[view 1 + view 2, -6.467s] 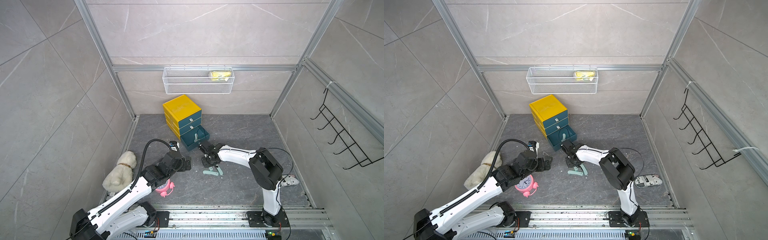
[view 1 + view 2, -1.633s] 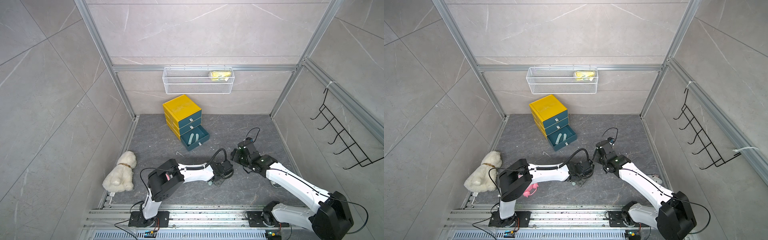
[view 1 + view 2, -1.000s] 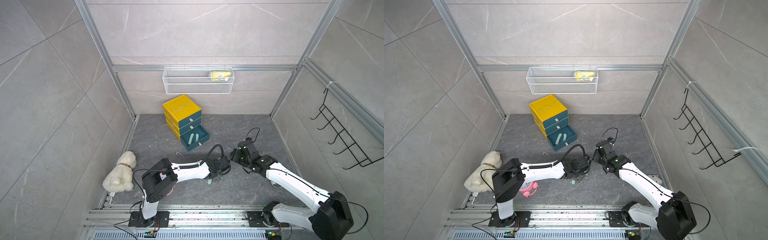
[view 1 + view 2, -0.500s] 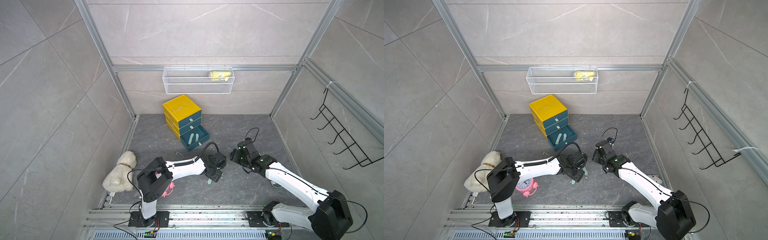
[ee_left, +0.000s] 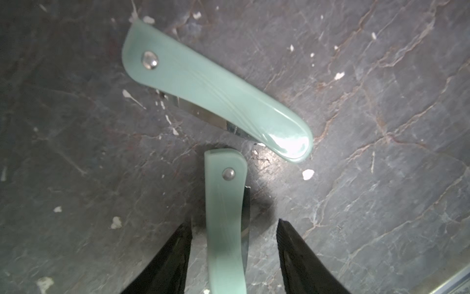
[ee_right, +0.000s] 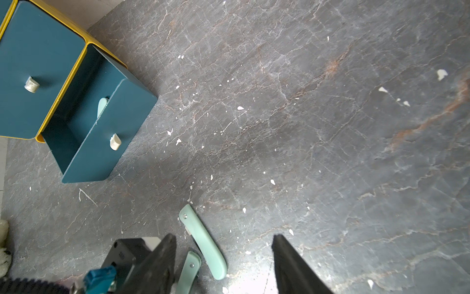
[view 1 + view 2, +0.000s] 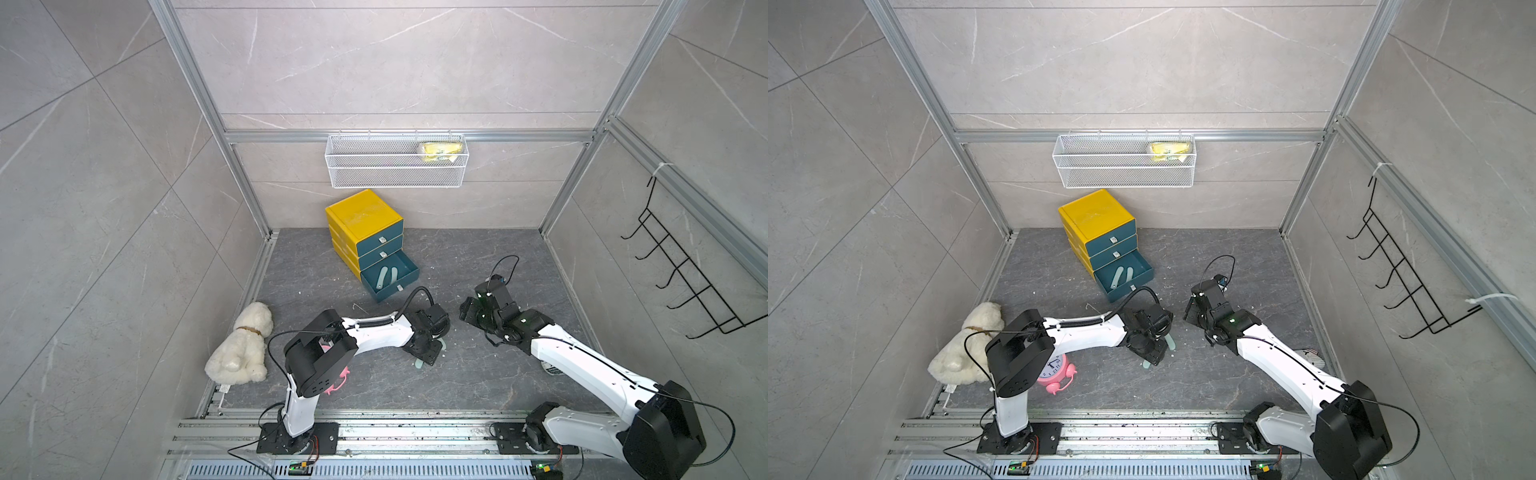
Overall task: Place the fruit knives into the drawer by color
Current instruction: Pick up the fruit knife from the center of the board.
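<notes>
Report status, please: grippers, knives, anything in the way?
Left gripper open, astride one teal knife on floor, no grip. Right gripper open, empty. Second teal knife nearby; bottom drawer open, two teal knives inside. No obstruction seen.

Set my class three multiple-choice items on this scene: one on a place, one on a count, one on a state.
1. The two floor knives lie: A in the wire basket; B by the left gripper; C on the chest top.
2. The open bottom drawer holds how many knives: A none; B five; C two.
3. The left gripper is: A open astride a knife; B shut on a knife; C out of view.
1 B: both lie at its fingertips. 2 C: two pale teal ones show inside. 3 A: gaps show either side of the knife.
</notes>
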Controlling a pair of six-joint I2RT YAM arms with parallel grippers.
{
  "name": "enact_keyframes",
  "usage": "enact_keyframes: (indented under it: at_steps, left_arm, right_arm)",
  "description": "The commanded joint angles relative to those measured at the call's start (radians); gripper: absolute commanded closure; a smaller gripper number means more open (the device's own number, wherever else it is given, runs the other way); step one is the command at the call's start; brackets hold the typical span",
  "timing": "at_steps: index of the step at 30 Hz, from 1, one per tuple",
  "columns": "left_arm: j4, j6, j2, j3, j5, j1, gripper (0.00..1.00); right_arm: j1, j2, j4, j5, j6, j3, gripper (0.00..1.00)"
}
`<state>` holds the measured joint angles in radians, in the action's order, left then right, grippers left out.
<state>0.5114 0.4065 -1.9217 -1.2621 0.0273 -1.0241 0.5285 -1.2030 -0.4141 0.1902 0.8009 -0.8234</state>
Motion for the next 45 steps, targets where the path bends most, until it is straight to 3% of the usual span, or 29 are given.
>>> enact_keyframes:
  at_steps: [1,7,16,20,23,31,45]
  left_arm:
    - [0.017,0.009,-0.038,-0.013,-0.021,0.006,0.43]
    - [0.046,-0.020,-0.054,-0.003,-0.102,0.000,0.57]
    - [0.035,-0.018,-0.102,-0.010,-0.136,-0.056,0.50]
    - [0.031,-0.015,-0.119,-0.003,-0.155,-0.056,0.65]
    - [0.014,-0.015,-0.109,0.015,-0.171,-0.056,0.71]
    - [0.005,-0.020,-0.042,0.018,-0.227,-0.054,0.75]
    - [0.036,-0.047,0.160,-0.018,-0.350,0.100,0.77]
  right_arm:
    - [-0.008,0.017,0.004,0.002,0.007,0.018,0.38]
    - [-0.010,0.017,0.005,0.000,0.008,0.017,0.37]
    - [-0.019,0.016,0.011,-0.001,0.010,0.020,0.37]
    - [-0.019,0.013,0.009,-0.003,0.011,0.022,0.37]
    - [-0.021,0.016,0.009,-0.006,0.011,0.023,0.38]
    - [-0.022,0.008,0.014,-0.009,0.015,0.018,0.37]
    - [-0.024,0.002,0.024,-0.026,0.020,0.016,0.38]
